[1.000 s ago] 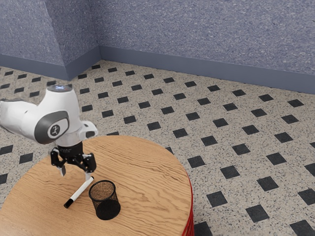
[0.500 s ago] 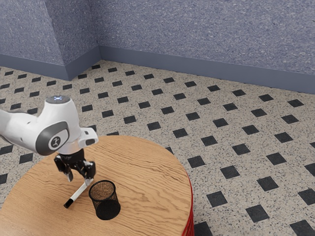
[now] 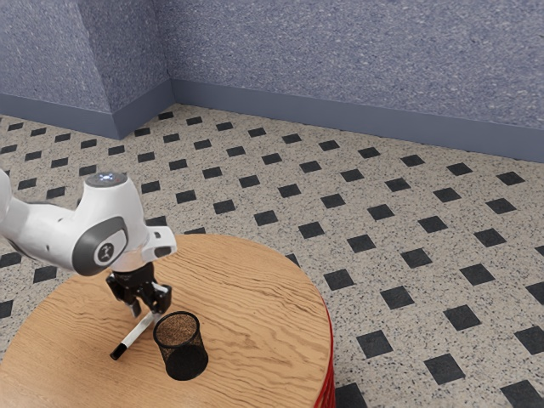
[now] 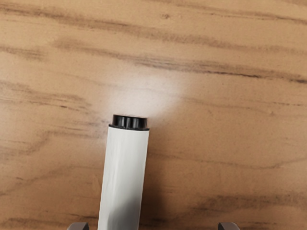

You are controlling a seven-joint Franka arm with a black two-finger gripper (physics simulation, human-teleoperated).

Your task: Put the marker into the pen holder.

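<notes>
Smooth white arm (image 3: 112, 206), dark grey joint cap (image 3: 95, 244), black gripper (image 3: 146, 311).

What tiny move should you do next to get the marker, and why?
I'd probably ease my tool down a little, keeping it open around the marker. Its fingers stand apart with the white barrel between them, and the marker lies on the table beside the pen holder, so it needs gripping first.
</notes>
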